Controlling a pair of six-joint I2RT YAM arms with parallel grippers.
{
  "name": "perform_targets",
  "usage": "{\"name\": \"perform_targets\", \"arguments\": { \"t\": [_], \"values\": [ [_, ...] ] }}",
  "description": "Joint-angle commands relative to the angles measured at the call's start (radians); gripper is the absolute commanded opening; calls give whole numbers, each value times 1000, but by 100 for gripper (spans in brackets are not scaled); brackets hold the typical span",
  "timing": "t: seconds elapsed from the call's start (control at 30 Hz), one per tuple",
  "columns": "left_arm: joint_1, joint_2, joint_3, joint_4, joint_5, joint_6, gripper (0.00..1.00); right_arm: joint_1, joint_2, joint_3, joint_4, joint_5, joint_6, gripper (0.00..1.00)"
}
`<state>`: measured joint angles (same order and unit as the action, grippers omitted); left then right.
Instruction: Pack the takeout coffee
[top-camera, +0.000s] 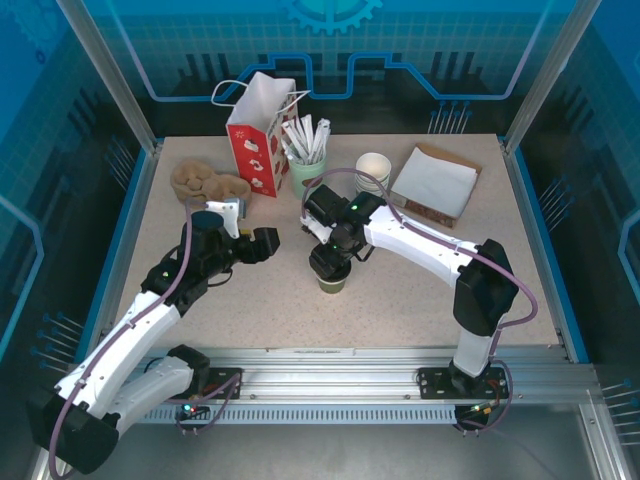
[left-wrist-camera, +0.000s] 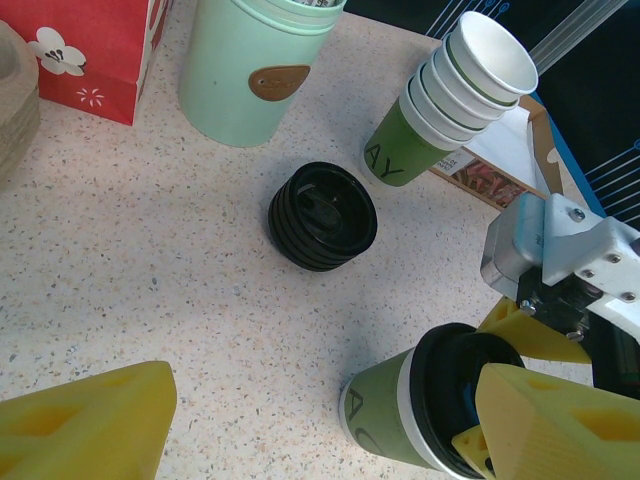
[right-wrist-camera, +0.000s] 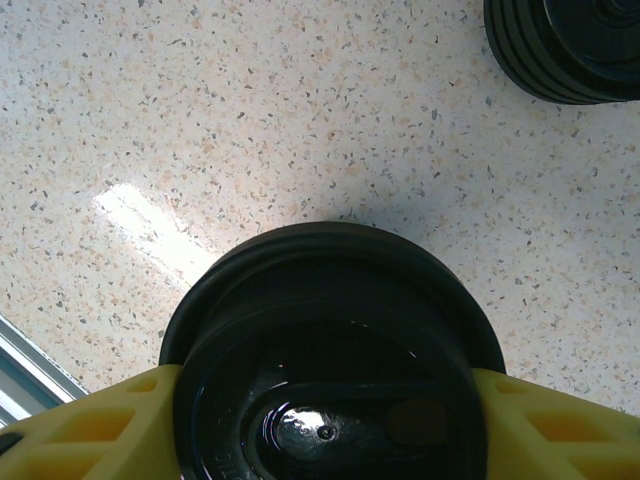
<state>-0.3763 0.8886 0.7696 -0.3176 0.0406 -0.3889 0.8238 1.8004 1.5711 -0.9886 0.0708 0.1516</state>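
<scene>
**Lid on the cup, right hand clamped on it**

Your takeout coffee cup (left-wrist-camera: 385, 415) stands upright near the middle of the table (top-camera: 400, 310), close to a stack of spare lids (left-wrist-camera: 322, 215). The black lid (right-wrist-camera: 325, 340) sits on its white rim, but I cannot tell whether it is snapped fully down. Your right hand (top-camera: 333, 258) reaches in from above, its fingers (right-wrist-camera: 560, 430) pressed on opposite edges of the lid. Your left hand (top-camera: 263, 244) hangs just left of the cup, jaws wide and empty.

Expect the cup to be light and thin-walled. Its paper sides will likely dent under a hard squeeze, and the plastic lid looks stiff but slick. Take it around the body just below the rim, where it should be stiffest. Keep it upright on the way to the red paper bag (top-camera: 258, 140) at the far left.
</scene>
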Motion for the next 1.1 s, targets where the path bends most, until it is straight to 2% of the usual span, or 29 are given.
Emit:
{"name": "perform_targets", "arguments": {
  "t": [0.0, 1.07],
  "values": [
    [4, -6, -12, -3, 0, 15, 80, -5, -14, 27, -38, -14, -11, 58],
    [5, -4, -27, -5, 10, 15, 80, -3, 27, 17, -23, -20, -9, 59]
  ]
}}
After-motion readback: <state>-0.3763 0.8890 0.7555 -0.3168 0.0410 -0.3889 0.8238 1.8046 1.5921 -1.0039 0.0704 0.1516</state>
